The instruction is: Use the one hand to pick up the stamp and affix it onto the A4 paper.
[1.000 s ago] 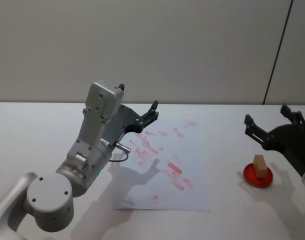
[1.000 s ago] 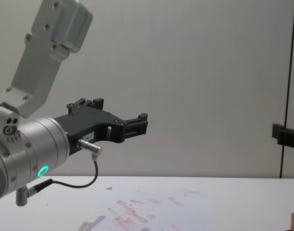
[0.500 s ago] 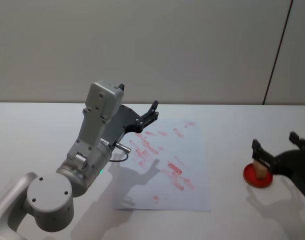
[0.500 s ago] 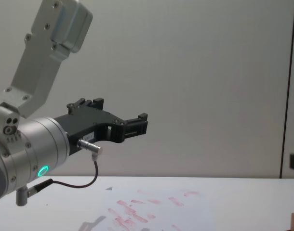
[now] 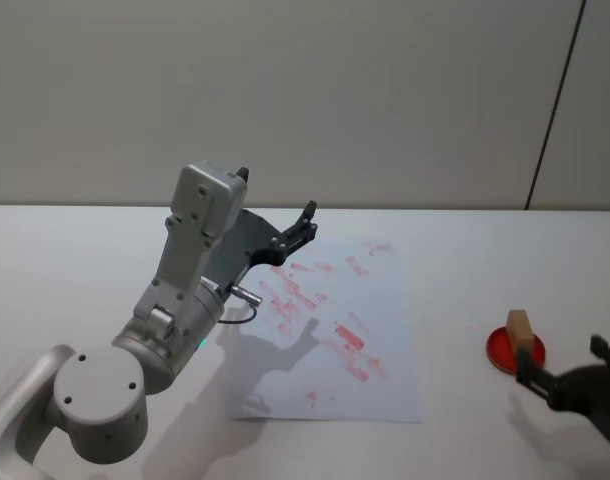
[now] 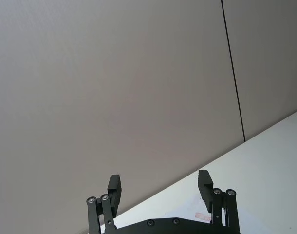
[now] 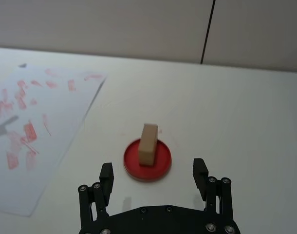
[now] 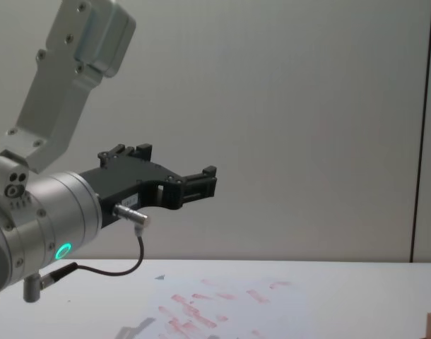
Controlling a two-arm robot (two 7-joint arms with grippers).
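My right gripper hangs open just short of the stamp, which stands upright on the red ink pad. If I close off-centre, the tall block could tip. Beyond lies the A4 paper, and my left gripper idles open over its far corner.

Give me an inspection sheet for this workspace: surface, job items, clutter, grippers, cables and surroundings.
Surface: white table, no spills seen.
Job's things: wooden stamp stands upright on a red pad; paper lies flat to its left, covered with red marks.
Clutter: nothing seen.
Grippers: right gripper is open, on the robot's side of the stamp, not touching it; left gripper is open, raised above the table near the paper's far left part.
Cables: black cable hangs in a loop from the left wrist.
Surroundings: plain grey wall with a dark vertical seam.
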